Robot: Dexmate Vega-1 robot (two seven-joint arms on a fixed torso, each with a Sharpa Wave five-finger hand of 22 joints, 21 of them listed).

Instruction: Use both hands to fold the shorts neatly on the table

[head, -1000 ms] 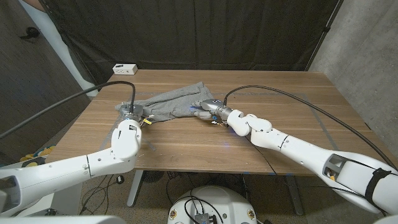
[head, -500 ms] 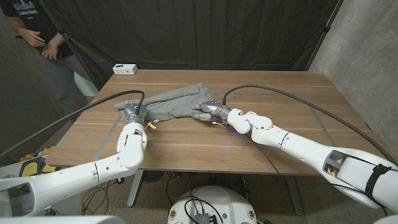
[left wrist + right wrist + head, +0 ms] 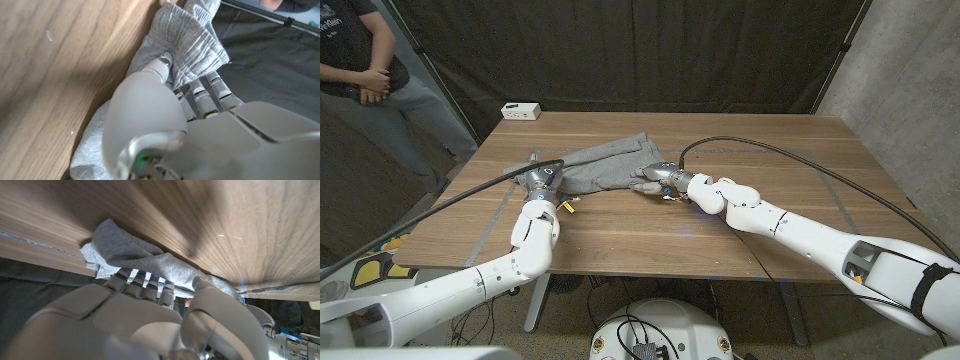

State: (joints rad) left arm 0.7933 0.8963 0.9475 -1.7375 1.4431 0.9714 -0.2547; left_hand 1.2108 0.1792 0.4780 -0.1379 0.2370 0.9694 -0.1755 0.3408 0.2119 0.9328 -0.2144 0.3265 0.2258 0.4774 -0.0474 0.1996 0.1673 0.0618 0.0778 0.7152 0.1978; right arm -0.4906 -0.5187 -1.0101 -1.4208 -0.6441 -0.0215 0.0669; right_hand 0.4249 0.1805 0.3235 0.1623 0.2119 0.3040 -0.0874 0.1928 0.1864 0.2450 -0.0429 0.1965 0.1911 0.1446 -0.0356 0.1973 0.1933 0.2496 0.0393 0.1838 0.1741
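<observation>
Head view: brown wooden table (image 3: pixel 800 200), black curtain (image 3: pixel 650 50) behind, crumpled grey fabric shorts (image 3: pixel 605 165) at back-centre, left hand (image 3: pixel 542 180) closing on cloth, right hand (image 3: pixel 655 178) partly open at the cloth's edge, small white box (image 3: pixel 521 110) at far-left corner, person (image 3: pixel 360 70) standing left.

The head view looks down from above the near edge over the whole table (image 3: pixel 800 215), facing the far curtain (image 3: pixel 650 50). Each of the 2 wrist views sits very close behind its own hand, left hand (image 3: pixel 165 130) and right hand (image 3: pixel 135 320), the left one turned on its side, the right one upside down. All 3 views share the shorts (image 3: pixel 605 165) and the wood around them.
</observation>
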